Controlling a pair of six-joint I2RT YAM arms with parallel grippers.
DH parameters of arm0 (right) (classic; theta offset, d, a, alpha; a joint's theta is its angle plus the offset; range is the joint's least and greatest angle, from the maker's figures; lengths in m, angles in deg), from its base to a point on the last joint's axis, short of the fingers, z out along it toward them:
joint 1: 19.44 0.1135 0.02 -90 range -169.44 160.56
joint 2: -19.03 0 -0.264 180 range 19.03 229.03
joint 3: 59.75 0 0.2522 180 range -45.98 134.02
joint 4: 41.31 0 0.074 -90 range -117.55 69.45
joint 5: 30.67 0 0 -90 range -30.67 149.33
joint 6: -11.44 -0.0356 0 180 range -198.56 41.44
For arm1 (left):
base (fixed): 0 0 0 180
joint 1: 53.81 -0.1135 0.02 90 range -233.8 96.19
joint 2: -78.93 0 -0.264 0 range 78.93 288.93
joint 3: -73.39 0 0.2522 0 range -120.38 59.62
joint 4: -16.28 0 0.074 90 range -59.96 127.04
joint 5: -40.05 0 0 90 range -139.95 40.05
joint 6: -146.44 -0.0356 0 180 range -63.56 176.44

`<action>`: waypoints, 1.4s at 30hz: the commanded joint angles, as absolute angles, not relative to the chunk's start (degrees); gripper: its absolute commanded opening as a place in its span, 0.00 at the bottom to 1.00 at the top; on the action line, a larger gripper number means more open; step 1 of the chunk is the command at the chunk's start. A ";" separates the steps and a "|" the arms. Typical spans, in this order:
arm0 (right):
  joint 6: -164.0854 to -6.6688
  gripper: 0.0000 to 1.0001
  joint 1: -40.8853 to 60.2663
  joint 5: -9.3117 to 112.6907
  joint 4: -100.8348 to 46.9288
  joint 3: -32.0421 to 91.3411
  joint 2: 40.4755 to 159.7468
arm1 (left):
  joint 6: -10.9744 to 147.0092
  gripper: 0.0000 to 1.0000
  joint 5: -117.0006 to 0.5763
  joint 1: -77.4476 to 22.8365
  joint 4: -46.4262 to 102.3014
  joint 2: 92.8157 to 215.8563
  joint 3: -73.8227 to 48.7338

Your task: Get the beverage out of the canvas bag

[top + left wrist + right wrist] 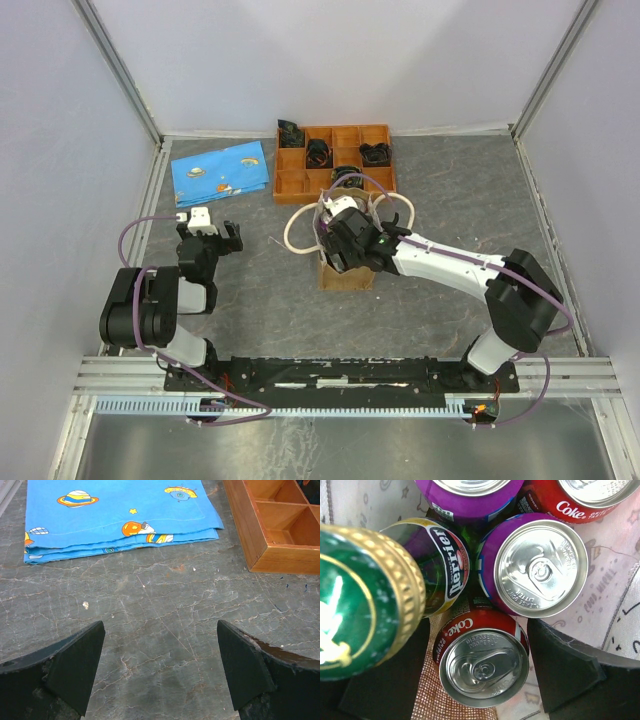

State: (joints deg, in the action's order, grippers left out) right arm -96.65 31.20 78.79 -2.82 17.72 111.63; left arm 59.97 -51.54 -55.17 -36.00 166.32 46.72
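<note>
Green-capped Perrier bottle (350, 595) sits closest to the right wrist cam, at 9 o'clock. It stands inside the canvas bag (345, 277) w/ four cans: a Coke can (482, 662) at 6 o'clock, a purple can (540, 567) at 2, a second purple can (470, 490) at 12 and a second Coke can (580, 497) at 1. Right end effector (480, 680) is down in the bag mouth between the rope handles (292, 235), dark fingers (565, 670) flanking the 6 o'clock Coke can on both sides. Can't tell if they press it or only straddle it. Left end effector (160, 670) is released and grasps nothing, low over the worktop (165, 610) at approx 9 o'clock of the bag, well apart from it. Blue cloth (120, 515) and tray (290, 185) lie beyond it. Progress, as I judge it: reach-in done, no drink out yet. Left to do: firm grip, lift straight up clear of the handles, set the can down outside. Nothing steadies the bag, so it may rise w/ the can.
</note>
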 commanded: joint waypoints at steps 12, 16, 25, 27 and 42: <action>-100.68 0.69 32.11 77.08 5.63 14.06 111.93 | 57.93 0.99 -51.00 -54.95 -38.13 166.11 46.44; -100.33 0.32 32.16 77.19 6.21 14.61 112.17 | 57.93 0.99 -51.04 -54.95 -38.11 166.07 46.44; -96.27 0.00 32.15 82.08 6.94 19.59 108.84 | 57.91 0.99 -51.00 -54.95 -38.20 166.05 46.44; -94.51 0.00 32.16 83.57 5.62 20.80 106.87 | 57.93 0.99 -51.00 -54.95 -38.10 166.07 46.40; -85.34 0.00 32.09 95.29 -8.66 28.56 98.45 | 57.91 0.99 -51.03 -54.90 -38.16 166.03 46.44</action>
State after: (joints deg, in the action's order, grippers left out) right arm -90.88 32.35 86.53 1.38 22.55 101.79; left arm 59.97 -51.56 -55.17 -36.00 166.32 46.72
